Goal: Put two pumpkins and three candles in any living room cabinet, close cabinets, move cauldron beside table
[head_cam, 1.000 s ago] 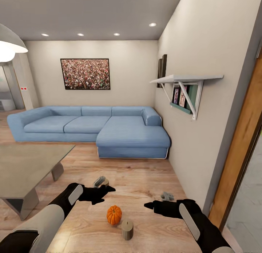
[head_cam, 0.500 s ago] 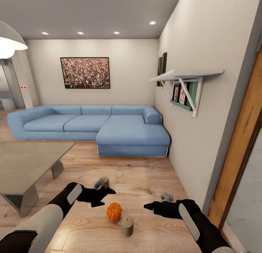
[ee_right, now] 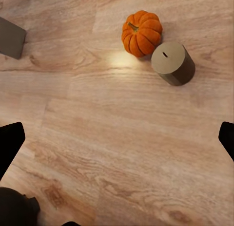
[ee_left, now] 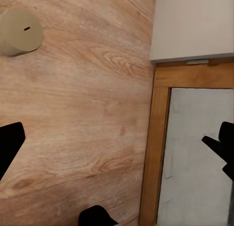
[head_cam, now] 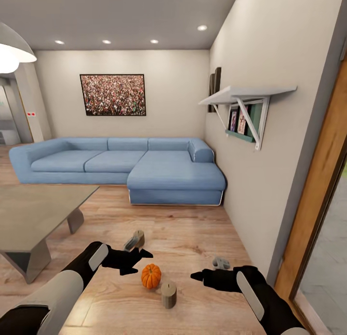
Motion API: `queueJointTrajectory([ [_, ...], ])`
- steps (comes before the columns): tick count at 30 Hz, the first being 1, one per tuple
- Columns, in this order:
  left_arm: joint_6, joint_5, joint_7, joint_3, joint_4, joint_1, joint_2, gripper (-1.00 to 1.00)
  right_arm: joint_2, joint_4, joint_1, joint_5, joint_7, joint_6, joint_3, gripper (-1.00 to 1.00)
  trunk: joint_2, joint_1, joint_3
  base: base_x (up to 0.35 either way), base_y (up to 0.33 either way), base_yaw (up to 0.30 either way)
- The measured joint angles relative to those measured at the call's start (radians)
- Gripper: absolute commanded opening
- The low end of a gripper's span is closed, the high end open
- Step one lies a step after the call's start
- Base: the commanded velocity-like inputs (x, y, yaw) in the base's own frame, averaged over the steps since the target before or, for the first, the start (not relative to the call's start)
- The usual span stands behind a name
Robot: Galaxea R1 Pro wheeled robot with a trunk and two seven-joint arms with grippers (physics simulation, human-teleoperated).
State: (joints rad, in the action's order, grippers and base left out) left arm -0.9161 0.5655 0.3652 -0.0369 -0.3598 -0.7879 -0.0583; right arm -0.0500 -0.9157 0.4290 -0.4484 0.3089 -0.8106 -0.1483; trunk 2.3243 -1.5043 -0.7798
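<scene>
Living room: wood floor [head_cam: 183, 238], blue sofa [head_cam: 120, 168] at the back, the table [head_cam: 33, 214] at the robot's left. 1 pumpkin [head_cam: 151, 275] sits on the floor between both arms, with 1 candle [head_cam: 168, 295] just beside it; a 2nd candle [head_cam: 139, 238] stands further out by the left gripper [head_cam: 137, 256]. Both jaws are spread wide, nothing held. For the pick, the right gripper [head_cam: 200, 276] is best lowered straight over the pumpkin, fingers kept clear of the neighbouring candle so it is not knocked over.
</scene>
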Motion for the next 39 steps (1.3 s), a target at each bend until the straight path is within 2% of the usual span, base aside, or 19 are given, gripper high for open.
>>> queueJointTrajectory([
  [6, -0.004, -0.01, 0.005, -0.001, 0.0, 0.0, -0.015, 1.0, 0.0, 0.001, 0.0, 0.0, 0.0, -0.001, -0.002, 1.0, 0.042, -0.023, -0.019, 0.0, 0.0, 0.0],
  [12, -0.007, -0.011, 0.02, -0.003, 0.0, 0.0, -0.019, 1.0, 0.0, 0.007, 0.0, 0.0, 0.0, 0.0, -0.002, 1.0, 0.084, -0.046, -0.038, 0.0, 0.0, 0.0],
  [15, -0.01, -0.013, 0.022, -0.027, 0.0, 0.0, -0.019, 1.0, 0.0, 0.011, 0.0, 0.0, 0.0, 0.001, -0.002, 1.0, 0.105, -0.058, -0.047, 0.0, 0.0, 0.0],
  [20, -0.01, -0.008, 0.022, -0.099, 0.0, 0.0, -0.018, 1.0, 0.0, 0.012, 0.0, 0.001, 0.0, 0.001, -0.002, 1.0, 0.14, -0.077, -0.063, 0.0, 0.0, 0.0],
  [25, -0.01, -0.008, 0.032, -0.117, 0.0, 0.0, -0.016, 1.0, 0.0, 0.014, 0.0, 0.001, 0.0, 0.0, -0.003, 1.0, 0.175, -0.096, -0.078, 0.0, 0.0, 0.0],
  [39, -0.008, -0.006, 0.038, -0.121, 0.003, 0.0, -0.013, 1.0, 0.0, 0.014, 0.0, 0.001, 0.0, 0.0, -0.004, 1.0, 0.175, -0.096, -0.082, 0.0, 0.0, 0.0],
])
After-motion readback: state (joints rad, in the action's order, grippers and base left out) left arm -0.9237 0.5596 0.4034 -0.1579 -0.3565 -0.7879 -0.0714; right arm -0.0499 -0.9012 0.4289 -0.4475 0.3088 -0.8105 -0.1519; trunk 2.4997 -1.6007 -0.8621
